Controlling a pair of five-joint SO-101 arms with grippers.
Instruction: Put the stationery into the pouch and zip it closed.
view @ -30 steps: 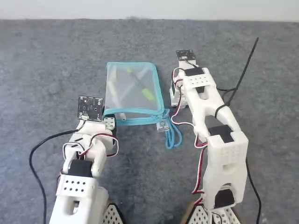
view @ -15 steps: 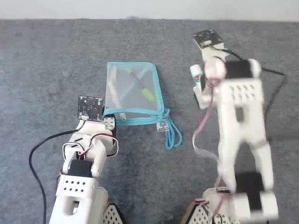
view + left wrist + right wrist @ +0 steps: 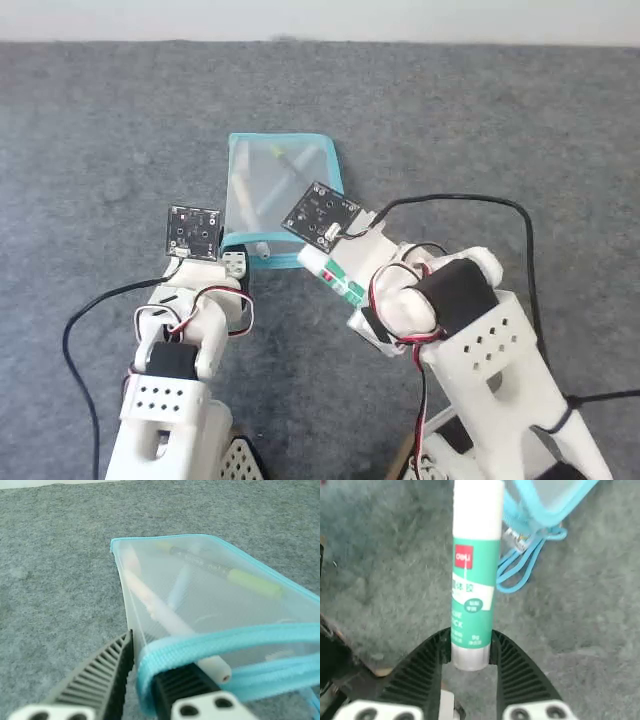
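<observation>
Well, from my left: the left gripper (image 3: 144, 667) is pinching the pouch (image 3: 210, 595) by its blue zip rim (image 3: 200, 642), which is caught between the two jaws at the corner nearest the arm. The clear pouch lies flat on the grey carpet (image 3: 100, 130) and stretches away from those jaws. Inside it I see a pale pen (image 3: 160, 607), its end poking out just beside one jaw, and a green-tipped marker (image 3: 235, 572) farther off by the far edge.

On my right, the right gripper (image 3: 470, 652) is clamped on the base of the glue stick (image 3: 472, 570), which points straight out from the jaws. From above, its cap end reaches the pouch's zip edge. Past the jaws, a blue cord (image 3: 520, 565) lies looped beside the stick.
</observation>
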